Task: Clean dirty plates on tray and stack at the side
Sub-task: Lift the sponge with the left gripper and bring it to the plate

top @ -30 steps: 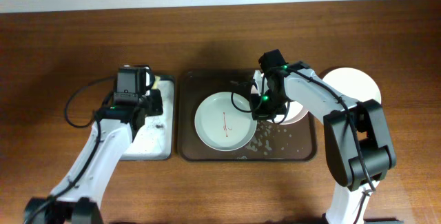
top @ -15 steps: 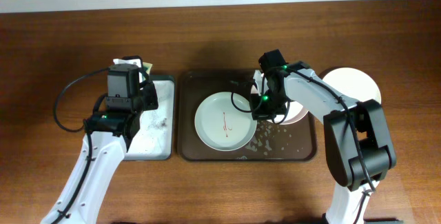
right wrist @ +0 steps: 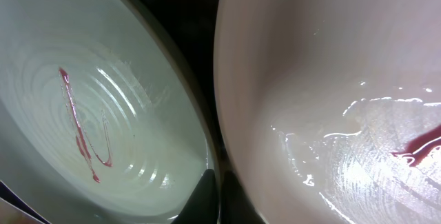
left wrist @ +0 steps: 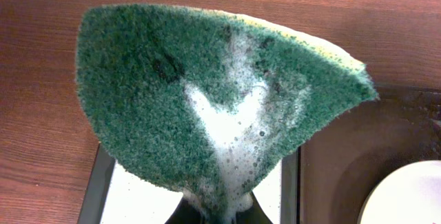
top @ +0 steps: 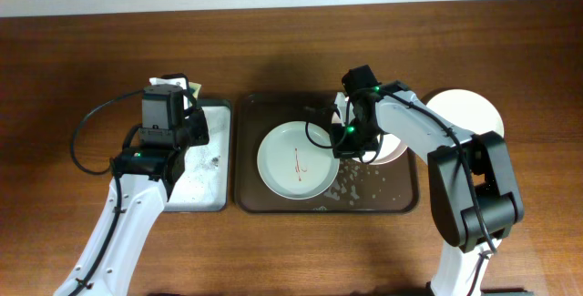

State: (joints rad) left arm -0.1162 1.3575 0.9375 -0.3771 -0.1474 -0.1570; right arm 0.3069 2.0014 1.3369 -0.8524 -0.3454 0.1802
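Observation:
The pale green plate (top: 287, 164) with a red smear lies in the left half of the dark brown tray (top: 383, 196). In the right wrist view it (right wrist: 124, 79) sits to the left of the pinkish white plate (right wrist: 331, 79), which is wet and has a red smear. My right gripper (top: 351, 141) is shut at the green plate's right rim (right wrist: 222, 200), between the two plates. The pinkish plate (top: 393, 148) is mostly hidden under the arm. The cream white plate (top: 469, 114) lies on the table to the right of the tray. My left gripper (left wrist: 220, 214) is shut on a foamy green sponge (left wrist: 172, 79).
A smaller black tray with a white foamy inside (top: 205, 187) stands to the left of the brown tray, under my left gripper (top: 173, 96). Foam specks (top: 351, 187) lie on the brown tray's front right. The brown tray's corner (left wrist: 344, 155) shows in the left wrist view.
My left arm has lifted the sponge up off the small tray and moved slightly left and back, then held still. The right arm and the plates have not moved.

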